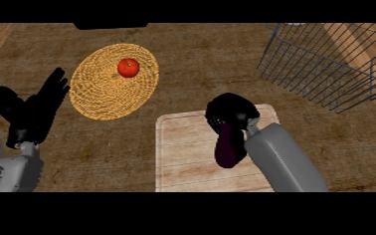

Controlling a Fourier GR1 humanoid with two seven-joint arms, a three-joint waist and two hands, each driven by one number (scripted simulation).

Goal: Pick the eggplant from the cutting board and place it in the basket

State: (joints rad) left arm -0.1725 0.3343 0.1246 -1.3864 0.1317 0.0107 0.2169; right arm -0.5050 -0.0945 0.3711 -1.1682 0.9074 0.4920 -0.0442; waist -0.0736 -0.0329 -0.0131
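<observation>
Head view looked steeply down on a brown wooden counter. One eggplant, dark purple, was recorded over the right part of one pale wooden cutting board. Its far end was hidden under the right hand, whose black fingers were curled round it; only the near end showed, hanging down beside the grey forearm. Whether the eggplant touched the board or was held above it could not be determined. The board's near edge was cut off by the bottom of the picture, and its right side was covered by the forearm.

One wire basket, dark grey, stood at the far right, well apart from the eggplant. It was cut off by the right edge, so its full outline and floor could not be made out.

One round woven mat, straw-coloured, lay at the far left of the board. One red fruit, probably a tomato, sat on its far part.

Left hand showed at the left edge, fingers straight and up, holding nothing, just beside the mat. Its forearm was partly cut off by the frame.

One dark object at the far edge could not be identified.
</observation>
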